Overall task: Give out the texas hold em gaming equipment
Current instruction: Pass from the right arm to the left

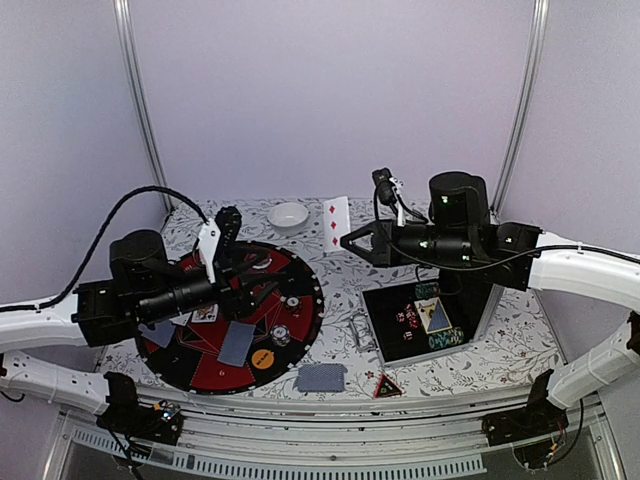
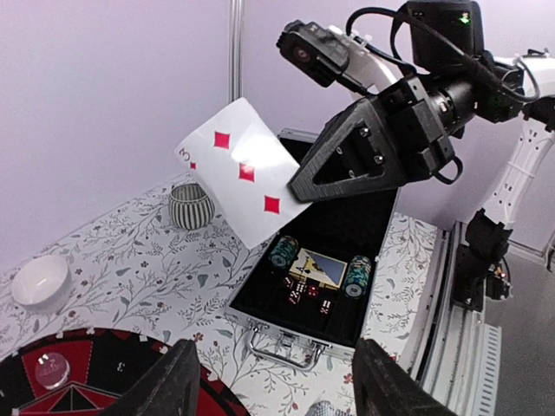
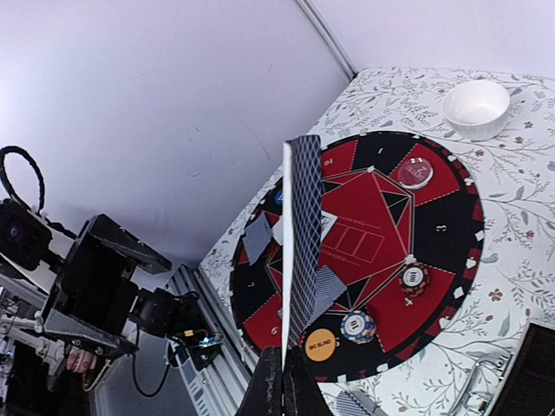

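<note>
Left wrist: two chip stacks [image 2: 284, 252] [image 2: 357, 276]

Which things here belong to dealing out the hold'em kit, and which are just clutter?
Job: three-of-diamonds playing card, held in the right gripper; face-down grey-blue patterned cards; striped round poker chips; round orange button disc; red triangular marker.
Lying about: round white bowl; ribbed grey cup.

Left end effector [image 2: 279, 388] is partly open, pointed at the right end effector [image 3: 282, 374], which is raised, pinching a card [image 2: 243, 169].
</note>
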You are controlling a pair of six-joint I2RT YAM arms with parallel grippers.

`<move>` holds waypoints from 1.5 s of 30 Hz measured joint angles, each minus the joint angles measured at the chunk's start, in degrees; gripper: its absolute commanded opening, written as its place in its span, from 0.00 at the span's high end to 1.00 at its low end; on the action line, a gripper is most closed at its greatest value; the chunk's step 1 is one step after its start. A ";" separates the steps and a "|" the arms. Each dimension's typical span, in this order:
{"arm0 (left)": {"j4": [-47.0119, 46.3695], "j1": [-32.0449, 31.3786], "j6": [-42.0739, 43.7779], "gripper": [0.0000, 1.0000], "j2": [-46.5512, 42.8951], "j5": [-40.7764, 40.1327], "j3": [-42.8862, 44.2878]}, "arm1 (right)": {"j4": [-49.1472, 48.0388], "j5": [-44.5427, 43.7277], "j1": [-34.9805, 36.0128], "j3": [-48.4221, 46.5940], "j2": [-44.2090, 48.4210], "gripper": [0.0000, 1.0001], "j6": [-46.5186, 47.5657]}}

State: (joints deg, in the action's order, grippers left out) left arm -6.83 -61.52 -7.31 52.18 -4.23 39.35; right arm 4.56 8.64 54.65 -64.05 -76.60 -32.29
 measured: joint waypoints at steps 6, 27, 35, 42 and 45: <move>-3.28 -11.96 21.07 0.31 6.16 -11.87 3.17 | -5.97 6.82 -0.11 0.76 -0.07 0.98 -5.49; -81.92 -16.35 106.60 0.58 39.06 -39.04 -5.31 | -15.04 11.50 1.57 2.01 -2.99 0.98 -14.67; -81.90 -15.19 110.33 1.00 43.23 -40.22 -1.77 | -15.28 11.89 2.32 1.99 -4.48 0.98 -14.62; -81.99 -15.19 110.55 1.00 43.65 -41.90 -1.70 | -14.86 11.63 2.23 1.99 -4.90 0.58 -14.32; -78.73 -14.10 104.61 1.00 41.40 -44.98 -2.84 | -14.38 11.52 1.75 1.99 -4.74 0.37 -13.27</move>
State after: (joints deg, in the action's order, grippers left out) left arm -85.56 -75.61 97.30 93.58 -49.21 36.51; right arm -9.82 20.16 56.40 -62.06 -81.34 -45.56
